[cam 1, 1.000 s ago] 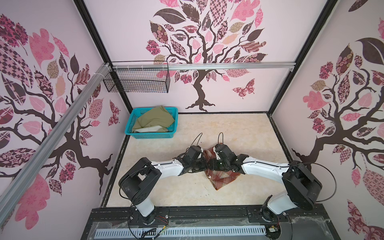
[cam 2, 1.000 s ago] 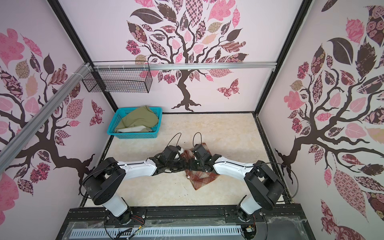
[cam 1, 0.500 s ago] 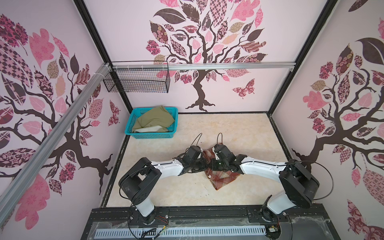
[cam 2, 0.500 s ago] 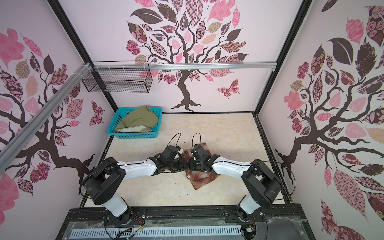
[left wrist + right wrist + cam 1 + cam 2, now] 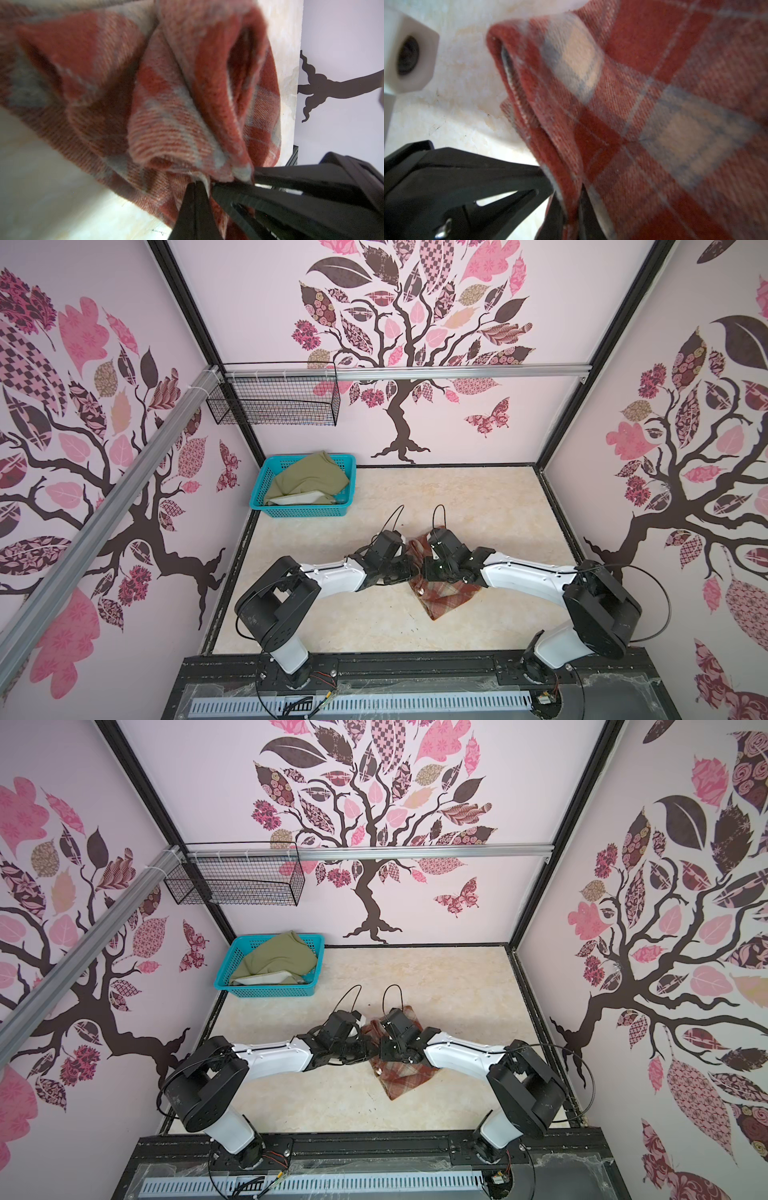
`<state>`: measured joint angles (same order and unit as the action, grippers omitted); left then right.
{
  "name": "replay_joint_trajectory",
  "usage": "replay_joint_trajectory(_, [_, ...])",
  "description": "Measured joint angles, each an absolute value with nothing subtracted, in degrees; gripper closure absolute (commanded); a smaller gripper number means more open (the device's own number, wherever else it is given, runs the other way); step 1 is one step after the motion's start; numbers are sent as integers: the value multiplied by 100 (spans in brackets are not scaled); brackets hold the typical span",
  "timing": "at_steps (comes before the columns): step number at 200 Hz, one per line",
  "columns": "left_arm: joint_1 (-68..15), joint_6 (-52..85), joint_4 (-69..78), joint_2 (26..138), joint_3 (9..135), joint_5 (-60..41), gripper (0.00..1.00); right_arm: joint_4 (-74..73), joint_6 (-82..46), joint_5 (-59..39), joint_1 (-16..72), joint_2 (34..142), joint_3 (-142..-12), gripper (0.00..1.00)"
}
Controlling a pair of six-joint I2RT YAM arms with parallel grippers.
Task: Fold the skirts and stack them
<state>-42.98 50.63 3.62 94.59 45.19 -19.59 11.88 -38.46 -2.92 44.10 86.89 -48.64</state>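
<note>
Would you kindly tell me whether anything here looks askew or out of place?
The plaid skirt lies bunched and crooked at the centre, with the jaws of both the left gripper and right gripper pinched shut on its folds. The olive skirt sits heaped, unfolded, in the turquoise basket. Nothing looks spilled or torn.

Both top views are bright and evenly lit by soft, diffuse light from above. The pale worktop (image 5: 478, 497) reads evenly, with only a faint shadow edging the plaid skirt (image 5: 446, 593). Focus is sharp throughout, though the wide lens splays the posts (image 5: 183, 302) and walls outward toward the edges. Both wrist views are dimmer. Cloth closest to the lens is smeared out of focus, and the weave is crisp only at mid-range. The jaws read as black, nearly featureless shapes, and the worktop behind them looks washed out.
</note>
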Motion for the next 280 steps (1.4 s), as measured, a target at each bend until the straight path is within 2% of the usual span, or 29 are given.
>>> replay_joint_trajectory(100, [-4298,5063,384,9454,4519,-1962,100,2189,-3422,285,4412,8324,-5461,100])
replay_joint_trajectory(280, [-4298,5063,486,9727,4525,-2071,100,2556,-2652,550,4042,7953,-5596,100])
